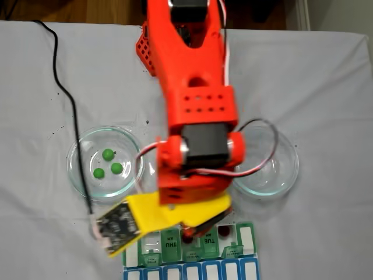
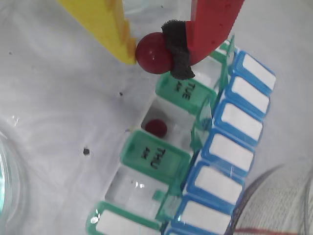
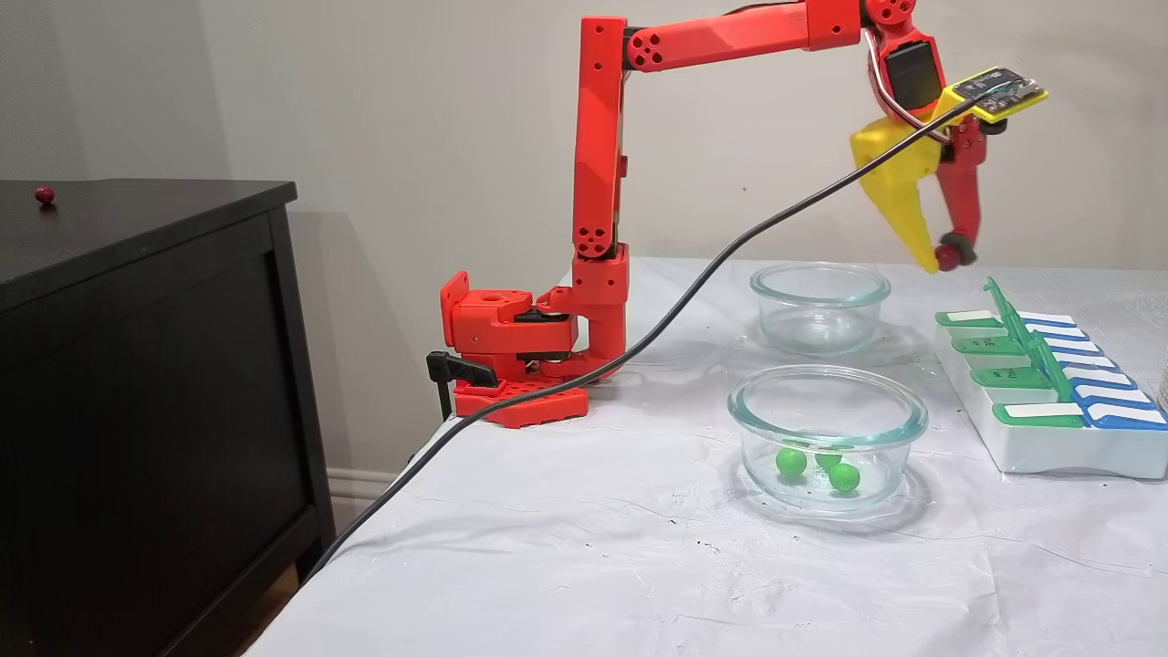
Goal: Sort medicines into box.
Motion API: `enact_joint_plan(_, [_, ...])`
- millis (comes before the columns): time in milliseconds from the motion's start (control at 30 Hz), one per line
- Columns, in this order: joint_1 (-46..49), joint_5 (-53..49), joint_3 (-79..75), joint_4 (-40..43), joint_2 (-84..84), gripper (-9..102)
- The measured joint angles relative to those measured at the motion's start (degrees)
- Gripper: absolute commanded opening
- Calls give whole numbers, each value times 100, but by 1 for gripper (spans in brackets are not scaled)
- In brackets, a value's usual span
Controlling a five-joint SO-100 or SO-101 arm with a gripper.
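A white cloth [image 3: 566, 547] dotted with tiny dark specks covers the table, set against a plain beige wall beside a black cabinet [image 3: 137, 365]. In the wrist view a glossy dark red ball [image 2: 154, 53] is pinched between the yellow finger [image 2: 110, 27] and the red finger's black pad [image 2: 177, 51], so the gripper [image 2: 152, 54] is clamped on it, held in the air above the pill organizer [image 2: 195, 161]. In a fixed view from the side the same ball [image 3: 946, 258] sits at the fingertips, clear of the organizer [image 3: 1049, 401] below it and to the right. A second dark red ball [image 2: 157, 127] lies in an open white compartment between the green lids marked TUE [image 2: 185, 90] and THU [image 2: 154, 156]; the blue row [image 2: 234, 132] runs along the organizer's far side in that view. Three bright green balls [image 3: 812, 467] rest together in the nearer clear glass dish [image 3: 828, 401], which the top-down fixed view shows at left [image 1: 105, 162], well apart from the organizer [image 1: 192, 256]. The other glass dish [image 3: 819, 306] stands farther back. A black cable [image 3: 639, 338] runs from the circuit board [image 3: 996, 91] on the gripper down off the table edge. The orange-red arm's base [image 3: 511, 351] is fixed at the table's far edge, and one more small dark red ball [image 3: 44, 193] lies on the cabinet top.
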Motion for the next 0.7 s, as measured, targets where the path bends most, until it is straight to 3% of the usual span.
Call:
enact_joint_plan(433, [703,-185,615,-1283,-492,0])
enact_joint_plan(700, [712,-176,114,-1380,-1573,0])
